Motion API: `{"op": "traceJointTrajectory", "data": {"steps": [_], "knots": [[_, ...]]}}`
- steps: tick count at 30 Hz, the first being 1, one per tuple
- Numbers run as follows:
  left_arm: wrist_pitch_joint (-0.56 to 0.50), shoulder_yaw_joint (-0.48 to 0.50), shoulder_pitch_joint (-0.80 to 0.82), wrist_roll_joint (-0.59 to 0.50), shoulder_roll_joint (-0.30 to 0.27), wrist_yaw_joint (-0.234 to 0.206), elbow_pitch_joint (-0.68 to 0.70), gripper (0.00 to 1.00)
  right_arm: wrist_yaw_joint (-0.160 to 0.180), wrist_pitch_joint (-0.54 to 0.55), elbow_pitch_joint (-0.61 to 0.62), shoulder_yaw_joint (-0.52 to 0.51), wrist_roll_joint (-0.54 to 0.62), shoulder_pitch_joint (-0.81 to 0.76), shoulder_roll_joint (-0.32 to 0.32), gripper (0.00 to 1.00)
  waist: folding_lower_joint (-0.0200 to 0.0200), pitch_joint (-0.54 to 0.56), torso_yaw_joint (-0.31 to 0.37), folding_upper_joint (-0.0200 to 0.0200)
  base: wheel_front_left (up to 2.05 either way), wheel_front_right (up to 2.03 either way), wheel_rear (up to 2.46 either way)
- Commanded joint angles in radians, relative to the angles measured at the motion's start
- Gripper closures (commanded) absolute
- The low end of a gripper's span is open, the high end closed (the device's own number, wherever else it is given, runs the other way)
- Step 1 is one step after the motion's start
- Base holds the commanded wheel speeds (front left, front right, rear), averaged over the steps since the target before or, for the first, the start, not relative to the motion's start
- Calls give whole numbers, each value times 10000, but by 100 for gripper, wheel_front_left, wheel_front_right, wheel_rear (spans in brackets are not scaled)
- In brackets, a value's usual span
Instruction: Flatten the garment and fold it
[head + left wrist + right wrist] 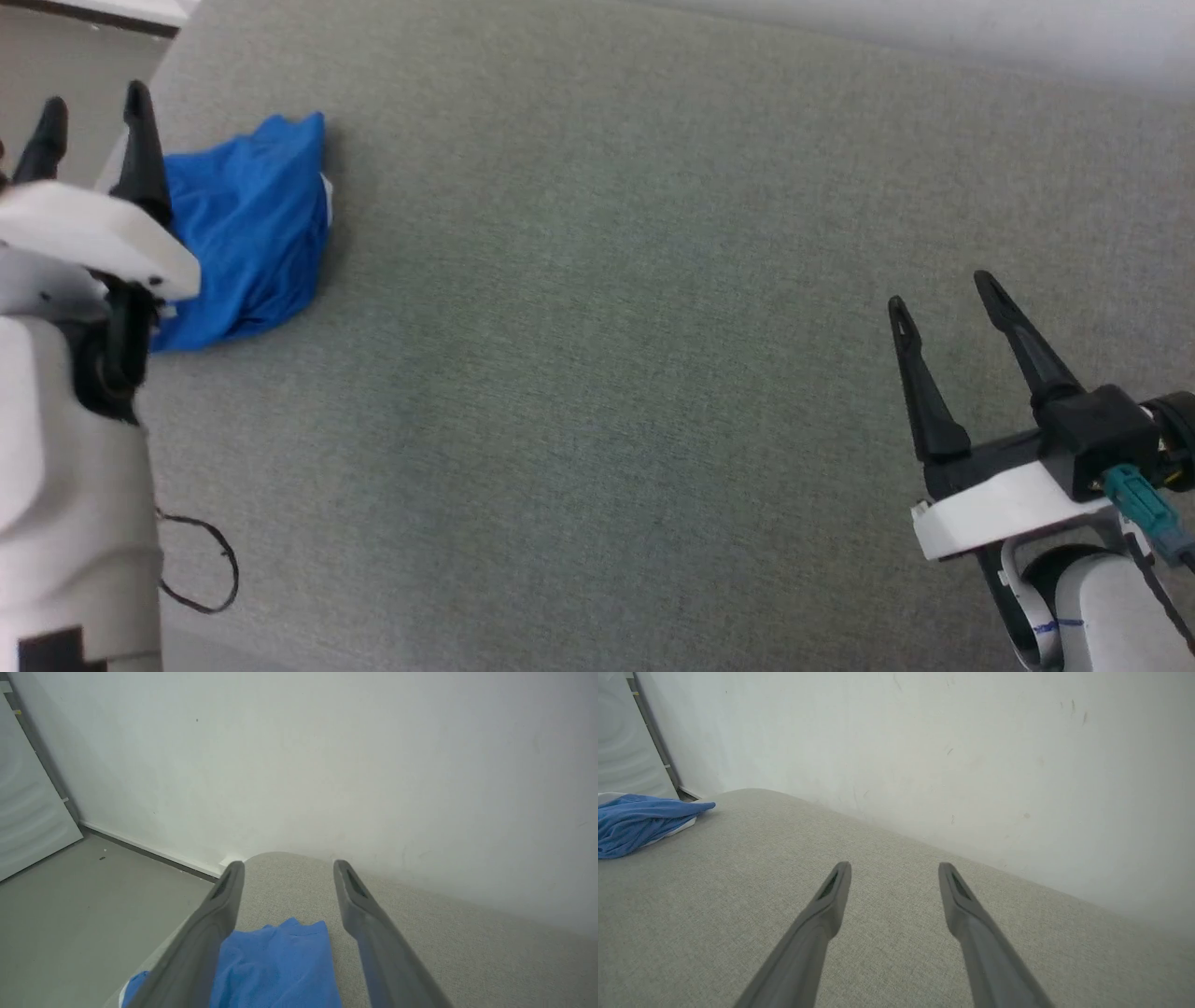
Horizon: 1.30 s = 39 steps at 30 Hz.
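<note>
**At the surface's left edge, a crumpled garment could slide off**

At the lower right of the head view, the right gripper (943, 294) hangs with fingers spread and empty, well apart from the cloth. At the left, the left gripper (93, 98) is likewise spread and holds nothing. The garment (252, 233) lies bunched at the upper left of the grey surface (597, 373), near its rim, with the floor (84, 905) beyond. A pinch through several layers would likely lift the whole bundle, and a tug outward could drag it overboard.
</note>
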<state>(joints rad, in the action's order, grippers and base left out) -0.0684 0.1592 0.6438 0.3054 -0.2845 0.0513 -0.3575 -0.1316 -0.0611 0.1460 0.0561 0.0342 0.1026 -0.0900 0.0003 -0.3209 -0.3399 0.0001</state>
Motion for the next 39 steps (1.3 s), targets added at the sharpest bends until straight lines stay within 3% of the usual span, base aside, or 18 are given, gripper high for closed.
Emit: {"op": "traceJointTrajectory", "data": {"steps": [1, 8, 19, 20, 22, 24, 29, 39], "knots": [[-357, 42, 389, 204, -125, 78, -306, 0, 7, 41, 86, 33, -21, 191, -44, 0, -3, -708, 406, -1, 0, 0, 0], [-2926, 228, 1529, 1125, -704, 64, -2074, 0, 8, 39, 193, 175, -105, 608, -197, 0, -3, -1515, 768, -1, 0, 0, 0], [-6118, 245, 1707, 1996, -1179, -73, -4009, 0, 9, -150, 262, 296, -228, 892, -273, 0, -3, -2103, 949, -1, 0, 0, 0], [-6347, 252, 1731, 2071, -1176, -127, -4106, 41, 9, -164, 267, 312, -237, 915, -270, 0, -3, -2124, 934, -1, 0, 0, 0], [-6824, 262, 1792, 2254, -1134, -188, -4271, 100, 9, -232, 252, 374, -274, 977, -264, 0, -3, -2113, 912, -1, 0, 0, 0], [-7018, 210, 1896, 2302, -1179, -202, -4282, 100, 9, -282, 242, 427, -279, 1019, -241, 0, -3, -2091, 871, -1, 0, 0, 0], [-6442, -75, 2272, 1924, -1662, -153, -3864, 100, 9, -470, 36, 502, -299, 1041, -149, 0, -3, -1702, 780, -1, 0, 0, 0], [-2607, -989, 3202, 159, -2255, -286, -2114, 100, 9, -943, -603, 221, -348, 719, 260, 0, -3, -139, 931, -1, 0, 0, 0]]}}
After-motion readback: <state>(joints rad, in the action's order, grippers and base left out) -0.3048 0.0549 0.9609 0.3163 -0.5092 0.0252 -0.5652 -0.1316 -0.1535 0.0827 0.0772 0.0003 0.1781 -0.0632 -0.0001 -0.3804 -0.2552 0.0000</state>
